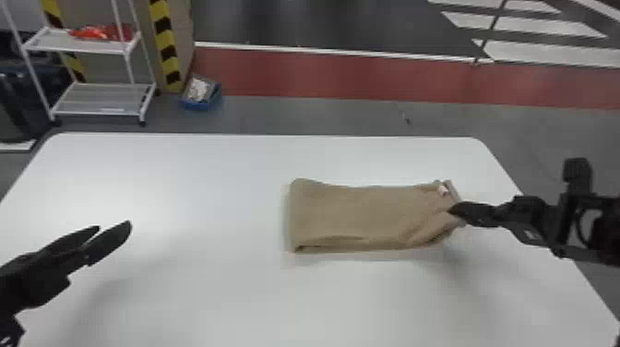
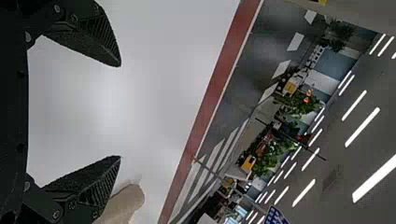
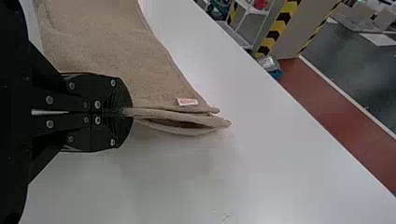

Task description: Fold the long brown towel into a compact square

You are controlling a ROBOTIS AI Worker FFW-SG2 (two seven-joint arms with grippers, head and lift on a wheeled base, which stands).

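My right gripper is shut on the right end of the brown towel, which lies folded in layers as a wide rectangle right of the table's middle. That end is bunched and slightly raised at the grip. In the right wrist view the right gripper pinches the layered edge of the towel, close to a small white tag. Over the table's left part, apart from the towel, my left gripper stands open. In the left wrist view the left gripper has its fingers wide apart, the towel beyond one of them.
The white table reaches under both arms, its far edge beyond the towel. On the floor behind stand a white shelf rack and a blue box.
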